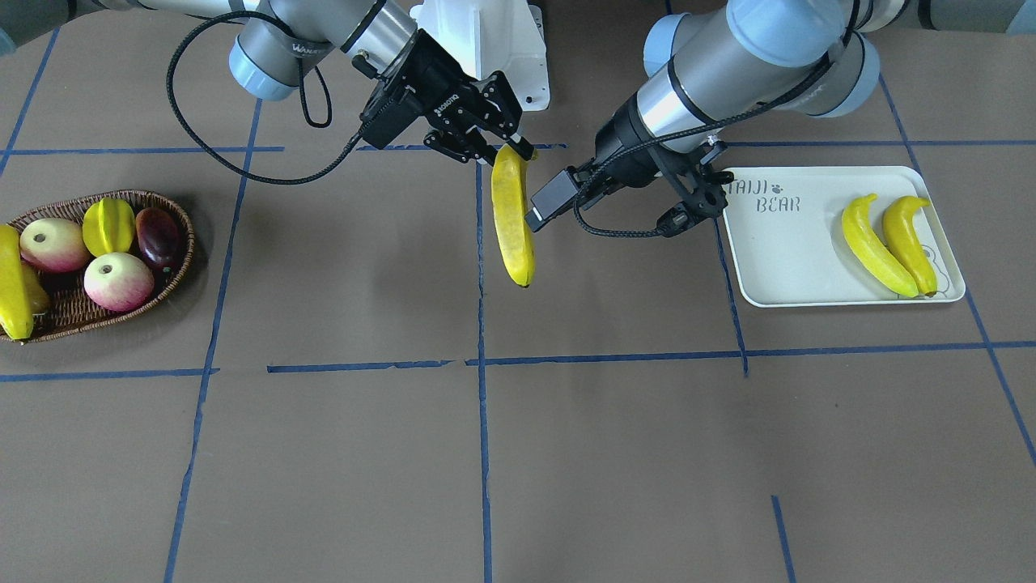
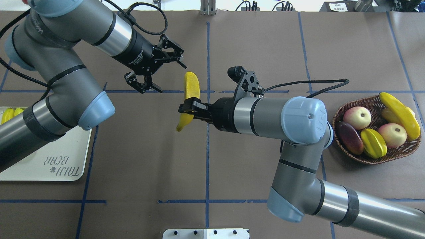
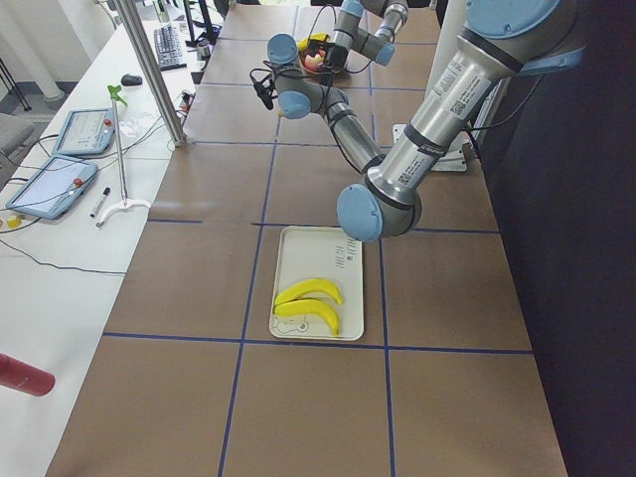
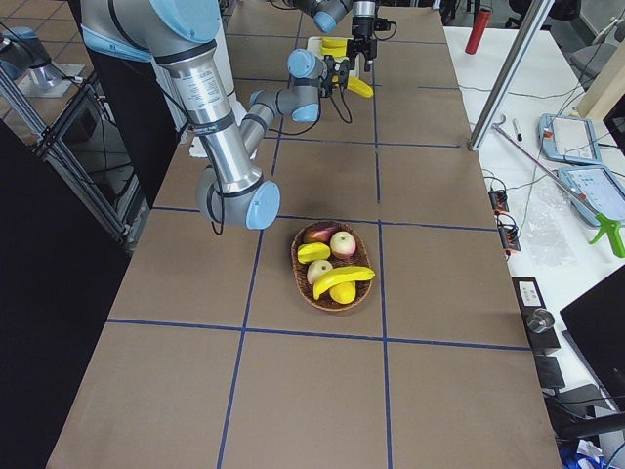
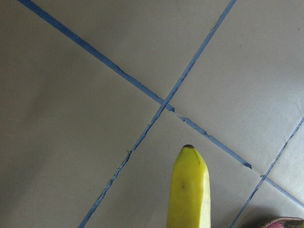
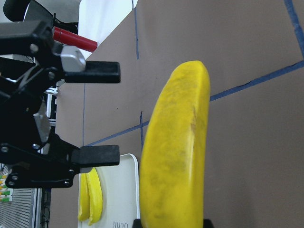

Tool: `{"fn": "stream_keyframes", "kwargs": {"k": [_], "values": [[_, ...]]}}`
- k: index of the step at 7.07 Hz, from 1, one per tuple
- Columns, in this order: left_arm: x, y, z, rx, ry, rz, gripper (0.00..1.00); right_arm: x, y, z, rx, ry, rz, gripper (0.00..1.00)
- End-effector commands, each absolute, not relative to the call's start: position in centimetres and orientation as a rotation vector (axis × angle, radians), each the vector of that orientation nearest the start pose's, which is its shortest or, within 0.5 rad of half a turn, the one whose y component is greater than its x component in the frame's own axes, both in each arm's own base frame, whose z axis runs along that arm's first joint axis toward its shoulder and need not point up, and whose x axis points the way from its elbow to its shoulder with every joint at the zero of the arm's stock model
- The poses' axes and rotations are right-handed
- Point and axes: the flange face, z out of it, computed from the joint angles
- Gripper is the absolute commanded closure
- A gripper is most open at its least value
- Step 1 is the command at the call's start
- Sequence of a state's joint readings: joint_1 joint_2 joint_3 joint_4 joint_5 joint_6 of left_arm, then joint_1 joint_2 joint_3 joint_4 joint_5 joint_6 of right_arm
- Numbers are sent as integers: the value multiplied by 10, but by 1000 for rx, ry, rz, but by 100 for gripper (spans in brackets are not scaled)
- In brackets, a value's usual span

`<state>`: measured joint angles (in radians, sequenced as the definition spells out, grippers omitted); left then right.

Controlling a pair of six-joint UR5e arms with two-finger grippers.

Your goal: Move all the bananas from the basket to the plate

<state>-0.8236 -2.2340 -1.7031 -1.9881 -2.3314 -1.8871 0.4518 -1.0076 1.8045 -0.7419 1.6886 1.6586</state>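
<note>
My right gripper (image 2: 187,111) is shut on the lower part of a banana (image 2: 192,89) and holds it in the air over the table's middle, also seen as a banana (image 1: 512,219). To the left of it, a short gap away, my left gripper (image 2: 167,75) stands open and holds nothing. The right wrist view shows its two fingers (image 6: 97,156) spread wide beside the held banana (image 6: 175,152). Two bananas (image 1: 874,247) lie on the plate (image 1: 785,251). One more banana (image 2: 398,114) rests across the basket (image 2: 375,159).
The basket also holds two apples (image 2: 357,118), a starfruit (image 2: 373,142) and a dark purple fruit (image 2: 350,137). The white robot base (image 1: 486,48) sits at the table's near edge. Blue tape lines cross the brown tabletop. Tablets lie on a side bench (image 3: 60,159).
</note>
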Motion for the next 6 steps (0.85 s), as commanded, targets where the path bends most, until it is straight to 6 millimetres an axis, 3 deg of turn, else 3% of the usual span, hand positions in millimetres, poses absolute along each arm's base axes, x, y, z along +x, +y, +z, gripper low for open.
{"fn": "stream_keyframes", "kwargs": {"k": [1, 3, 6], "values": [[400, -507, 150, -355, 1288, -490, 0, -482, -366, 126, 191, -1645, 329, 100], [411, -499, 151, -357, 1291, -473, 0, -482, -366, 123, 189, -1649, 328, 100], [414, -498, 150, -338, 1302, -471, 15, -486, -359, 121, 186, -1656, 324, 100]]}}
